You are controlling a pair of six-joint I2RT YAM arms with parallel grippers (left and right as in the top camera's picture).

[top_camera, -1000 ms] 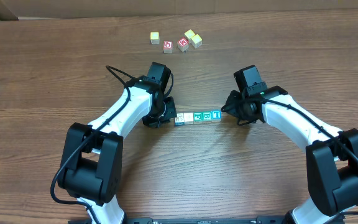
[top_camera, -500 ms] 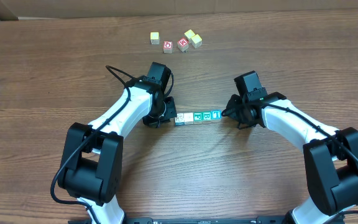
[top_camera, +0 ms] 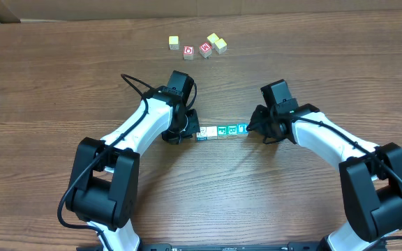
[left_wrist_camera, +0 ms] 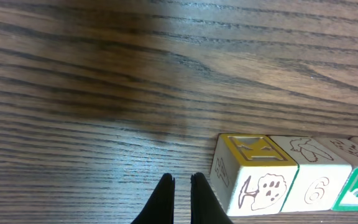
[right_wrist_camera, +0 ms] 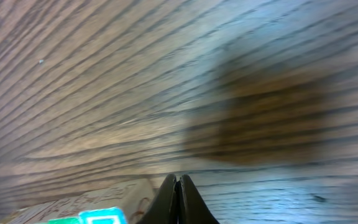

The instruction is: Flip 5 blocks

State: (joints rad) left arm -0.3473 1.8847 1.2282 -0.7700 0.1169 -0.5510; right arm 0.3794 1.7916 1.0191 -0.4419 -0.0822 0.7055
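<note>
Several small blocks lie in a tight row at mid-table, whitish ones on the left, green-printed ones in the middle, a blue-printed one at the right end. My left gripper sits low at the row's left end, shut and empty. In the left wrist view, my left gripper rests just left of the end block, which shows a yellow-framed K on top and a tree drawing. My right gripper is shut at the right end. Up close, my right gripper is right beside the blue-printed block.
Two yellow-faced cubes and two red-faced cubes lie scattered near the table's far edge, with another yellow one to their left. A black cable loops off the left arm. Bare wood surrounds the row.
My right arm has edged slightly left toward the row's right end. The left arm has shifted a touch to the right. The blocks have stayed where they were.
</note>
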